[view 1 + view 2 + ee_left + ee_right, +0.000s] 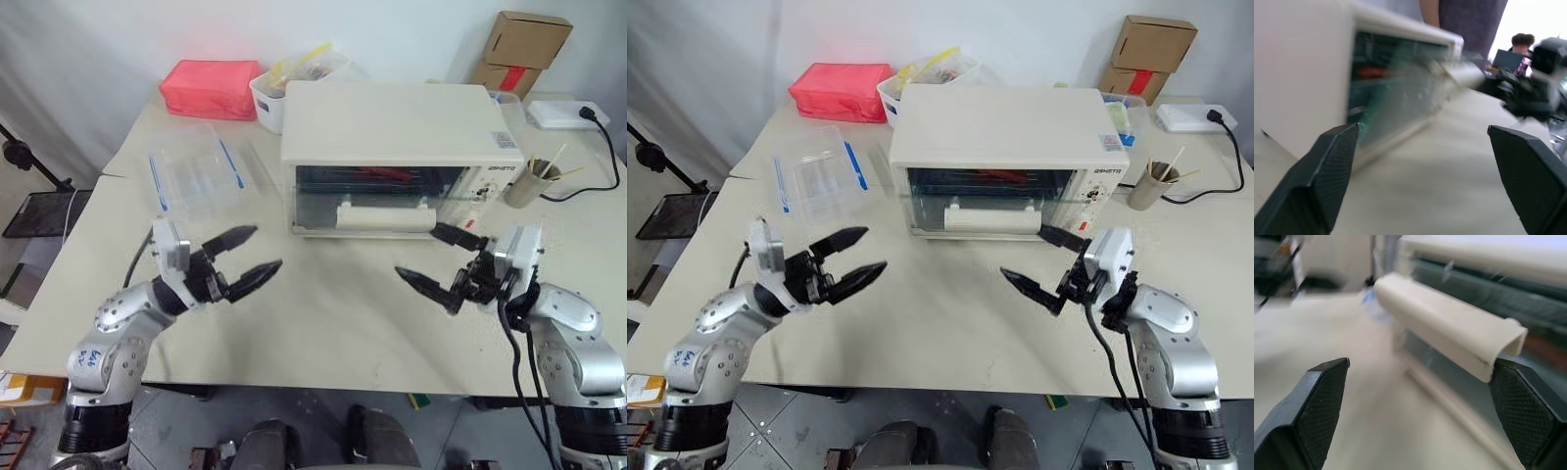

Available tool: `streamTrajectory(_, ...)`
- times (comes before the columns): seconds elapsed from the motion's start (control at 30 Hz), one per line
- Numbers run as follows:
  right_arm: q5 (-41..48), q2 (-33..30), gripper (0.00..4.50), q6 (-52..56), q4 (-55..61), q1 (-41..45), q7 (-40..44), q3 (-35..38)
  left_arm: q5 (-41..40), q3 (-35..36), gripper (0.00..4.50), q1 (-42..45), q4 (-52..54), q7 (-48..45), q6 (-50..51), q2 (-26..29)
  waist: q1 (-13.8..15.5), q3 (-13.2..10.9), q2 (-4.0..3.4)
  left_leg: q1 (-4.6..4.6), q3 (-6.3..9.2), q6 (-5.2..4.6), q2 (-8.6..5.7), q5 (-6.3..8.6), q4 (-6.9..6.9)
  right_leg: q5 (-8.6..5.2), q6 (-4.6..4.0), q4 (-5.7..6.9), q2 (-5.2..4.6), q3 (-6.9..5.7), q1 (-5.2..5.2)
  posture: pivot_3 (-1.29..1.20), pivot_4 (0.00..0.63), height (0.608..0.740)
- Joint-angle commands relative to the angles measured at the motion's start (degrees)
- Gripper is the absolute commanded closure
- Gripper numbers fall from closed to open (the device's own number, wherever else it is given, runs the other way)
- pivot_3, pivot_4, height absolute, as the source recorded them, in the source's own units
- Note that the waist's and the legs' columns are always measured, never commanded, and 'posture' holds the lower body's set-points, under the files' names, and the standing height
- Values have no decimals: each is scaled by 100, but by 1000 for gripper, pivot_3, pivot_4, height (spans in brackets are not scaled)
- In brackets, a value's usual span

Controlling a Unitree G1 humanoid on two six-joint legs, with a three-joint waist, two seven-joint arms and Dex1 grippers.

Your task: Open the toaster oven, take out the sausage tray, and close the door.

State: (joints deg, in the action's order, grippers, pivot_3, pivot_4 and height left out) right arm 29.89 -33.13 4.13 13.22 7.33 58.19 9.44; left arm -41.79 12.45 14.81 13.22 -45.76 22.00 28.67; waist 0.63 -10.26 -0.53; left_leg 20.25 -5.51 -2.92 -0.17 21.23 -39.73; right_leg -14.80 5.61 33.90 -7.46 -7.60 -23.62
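Note:
The cream-white toaster oven [392,137] stands at the middle of the table, towards the back. Its glass door [377,196] leans outward, partly open, with the long cream bar handle [385,215] low at the front. A red shape [377,174] shows behind the glass; the sausage tray itself is hard to make out. My left gripper [266,249] is open, in front of the oven's left corner and apart from it. My right gripper [416,250] is open, at the handle's right end. The tip of one finger is hooked behind the handle [1449,328], touching it.
A clear plastic container with blue clips [196,176] lies left of the oven. Behind it are a red box [211,88] and a white bin [279,98]. A cup with sticks [534,181], cardboard boxes [524,49] and a power strip [563,115] are to the right. A person [1520,44] sits far off.

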Motion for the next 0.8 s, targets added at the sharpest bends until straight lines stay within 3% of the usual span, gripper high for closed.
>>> streamTrajectory(0.03, -135, -32, 0, -412, 95, -30, 126, 0, 87, 5, 1294, 429, -422, -145, -219, -45, -3, 0, 0, 0, 0, 0, -1, 0, 0, 0, 0, 2, 3, 0, 0, 0, 150, 740)
streamTrajectory(0.37, -526, -28, 0, -1162, -311, 44, 322, -151, 1213, -721, 4399, 1946, -2481, -288, -1229, -888, 71, -2, 3, 6, -3, -4, -6, -2, -13, 3, 6, 2, 19, -23, 1, 0, 150, 740)
streamTrajectory(0.6, -602, -47, 0, -1386, -325, -131, 229, -109, 1407, -960, 4483, 2090, -2930, -649, -1526, -1232, 69, -3, 5, 7, -6, -5, 0, -3, -20, 3, 6, 2, 25, -33, 0, 0, 150, 740)
streamTrajectory(0.8, -776, 66, 0, -1794, 72, -1364, -296, 379, 1568, -1252, 4483, 2018, -3004, -1097, -1609, -1330, 111, -3, 5, 10, 9, -7, -8, -1, -23, 5, 10, -3, 14, -27, 10, 0, 150, 740)
